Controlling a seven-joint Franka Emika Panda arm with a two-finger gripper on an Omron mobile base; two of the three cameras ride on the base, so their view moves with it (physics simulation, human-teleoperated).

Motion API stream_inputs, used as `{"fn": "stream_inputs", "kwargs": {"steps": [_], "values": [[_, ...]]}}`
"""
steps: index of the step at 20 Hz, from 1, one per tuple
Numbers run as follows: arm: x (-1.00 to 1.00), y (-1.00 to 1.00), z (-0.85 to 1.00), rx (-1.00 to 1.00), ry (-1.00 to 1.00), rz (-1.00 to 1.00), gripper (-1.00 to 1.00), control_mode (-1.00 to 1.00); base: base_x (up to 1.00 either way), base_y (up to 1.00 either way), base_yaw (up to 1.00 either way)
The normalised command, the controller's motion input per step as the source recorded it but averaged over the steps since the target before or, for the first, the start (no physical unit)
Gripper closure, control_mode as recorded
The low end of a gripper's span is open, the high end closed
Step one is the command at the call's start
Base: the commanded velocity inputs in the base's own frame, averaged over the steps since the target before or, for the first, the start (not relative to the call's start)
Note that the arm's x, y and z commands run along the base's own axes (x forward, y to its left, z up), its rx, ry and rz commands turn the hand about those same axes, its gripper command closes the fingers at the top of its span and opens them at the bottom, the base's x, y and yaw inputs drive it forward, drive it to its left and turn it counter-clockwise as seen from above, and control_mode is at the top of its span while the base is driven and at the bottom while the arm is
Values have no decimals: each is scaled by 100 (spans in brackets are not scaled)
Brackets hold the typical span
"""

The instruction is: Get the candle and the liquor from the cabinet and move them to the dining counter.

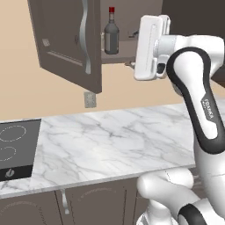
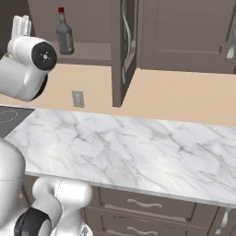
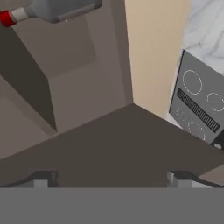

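The liquor [image 1: 111, 33] is a dark bottle with a red cap, standing upright on the shelf of the open cabinet [image 1: 66, 41]. From the right base view the liquor [image 2: 64, 34] shows left of the open door [image 2: 124, 46]. My white hand [image 1: 150, 46] is raised at shelf height, just right of the bottle and apart from it. Seen from the hand, the gripper [image 3: 112, 180] is open with nothing between its tips, and the liquor [image 3: 57, 8] lies across the top left corner. The candle is hidden. The dining counter is out of view.
The open cabinet door [image 1: 88, 52] juts out to the left of my hand. Below is a marble counter [image 1: 114, 140] with a black cooktop [image 1: 15, 147] at its left end. A wall outlet [image 1: 90, 99] sits under the cabinet. Closed cabinet doors [image 2: 184, 34] continue to the right.
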Motion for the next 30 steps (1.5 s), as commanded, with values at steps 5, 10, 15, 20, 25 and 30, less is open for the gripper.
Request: {"fn": "stream_inputs", "kwargs": {"steps": [5,10,15,20,25,30], "values": [[50,16,-5,10,4,24,-100,-100,0,0,0],[41,26,-7,3,1,24,-100,-100,0,0,0],[29,42,-1,0,0,20,-100,-100,0,0,0],[25,53,0,-1,0,20,-100,-100,0,0,0],[15,59,0,-4,0,24,-100,-100,0,0,0],[0,64,0,-8,-1,25,-100,-100,0,0,0]]}}
